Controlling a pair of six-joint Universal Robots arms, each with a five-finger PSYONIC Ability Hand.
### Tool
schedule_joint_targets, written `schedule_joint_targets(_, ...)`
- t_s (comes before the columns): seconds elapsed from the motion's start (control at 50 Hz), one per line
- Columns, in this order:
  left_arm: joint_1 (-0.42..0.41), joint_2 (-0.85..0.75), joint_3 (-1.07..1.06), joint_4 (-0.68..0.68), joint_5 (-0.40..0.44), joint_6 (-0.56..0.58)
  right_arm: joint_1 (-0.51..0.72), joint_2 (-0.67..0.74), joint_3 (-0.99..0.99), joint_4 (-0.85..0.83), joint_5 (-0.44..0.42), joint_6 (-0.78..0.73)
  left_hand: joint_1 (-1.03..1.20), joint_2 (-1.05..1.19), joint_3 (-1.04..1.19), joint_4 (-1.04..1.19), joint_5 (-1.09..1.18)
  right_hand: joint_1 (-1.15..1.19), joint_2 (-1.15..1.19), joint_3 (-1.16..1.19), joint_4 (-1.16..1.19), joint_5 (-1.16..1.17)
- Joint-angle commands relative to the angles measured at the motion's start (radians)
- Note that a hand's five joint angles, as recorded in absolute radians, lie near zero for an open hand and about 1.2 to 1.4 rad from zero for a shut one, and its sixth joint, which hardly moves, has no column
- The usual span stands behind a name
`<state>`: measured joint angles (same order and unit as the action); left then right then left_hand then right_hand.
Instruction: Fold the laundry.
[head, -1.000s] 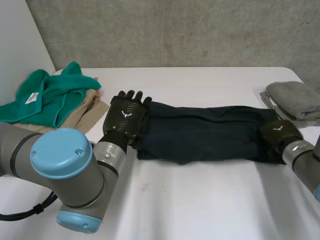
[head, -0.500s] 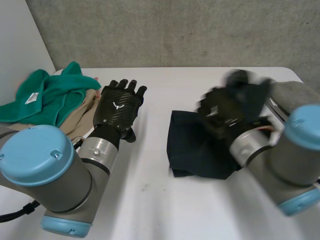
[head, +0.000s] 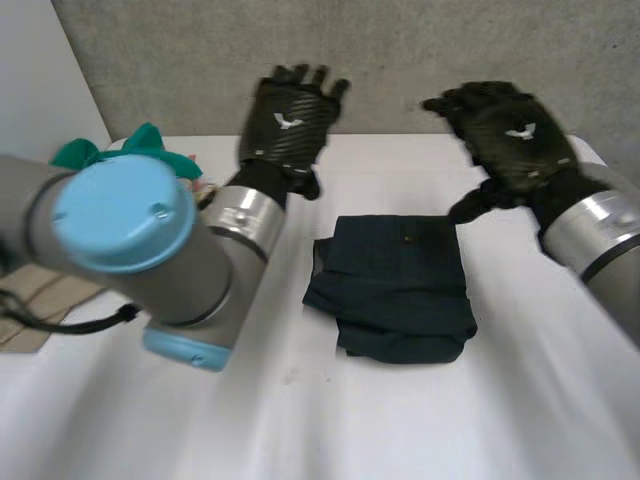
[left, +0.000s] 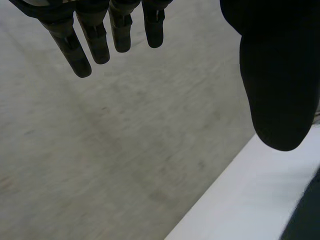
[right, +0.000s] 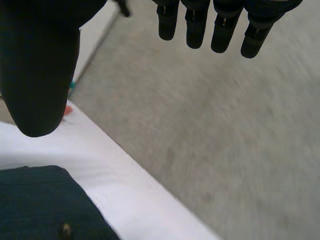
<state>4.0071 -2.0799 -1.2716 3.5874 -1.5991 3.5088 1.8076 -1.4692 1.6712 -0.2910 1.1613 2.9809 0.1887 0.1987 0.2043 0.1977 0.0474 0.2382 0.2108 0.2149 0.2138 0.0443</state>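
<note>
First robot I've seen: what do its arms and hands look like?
Thick grey tubes form the left arm and right arm; the left has a round light-blue cap. Black, weave-patterned left hand and right hand each bear a small white mark.

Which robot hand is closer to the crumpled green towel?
Left. The left hand hovers open a little way from the crumpled green towel. The right hand hovers open much farther off, on the far side of the folded dark blue cloth.

A grey concrete wall (head: 450, 60) stands behind the white table (head: 400, 430).
</note>
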Motion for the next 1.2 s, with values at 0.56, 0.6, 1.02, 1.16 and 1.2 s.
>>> schedule_joint_targets(0.56, -0.056, -0.381, 0.331, -0.63, -0.067, -0.108, 0.084, 0.532, -0.285, 0.326, 0.261, -0.227, 0.037, 0.027, 0.021, 0.028, 0.003, -0.064, -0.036, -0.04, -0.039, -0.044)
schedule_joint_targets(0.6, -0.068, -0.367, 0.327, -0.63, -0.067, -0.108, 0.084, 0.518, -0.278, 0.325, 0.259, -0.235, 0.031, 0.021, 0.015, 0.022, -0.003, -0.064, -0.036, -0.04, -0.039, -0.044)
schedule_joint_targets(1.02, -0.068, 0.152, -0.037, -0.406, 0.079, -0.135, 0.114, 0.086, 0.37, -0.174, 0.097, -0.339, 0.007, -0.003, -0.008, -0.002, -0.026, -0.064, -0.036, -0.04, -0.039, -0.044)
schedule_joint_targets(1.16, -0.068, 0.166, -0.104, -0.4, 0.085, -0.186, 0.164, 0.18, 0.427, -0.289, 0.106, -0.372, 0.007, -0.003, -0.008, -0.002, -0.026, -0.064, -0.036, -0.04, -0.039, -0.044)
schedule_joint_targets(1.2, -0.066, 0.164, -0.112, -0.398, 0.087, -0.198, 0.165, 0.21, 0.426, -0.309, 0.106, -0.384, 0.007, -0.003, -0.008, -0.002, -0.026, -0.064, -0.036, -0.04, -0.039, -0.044)
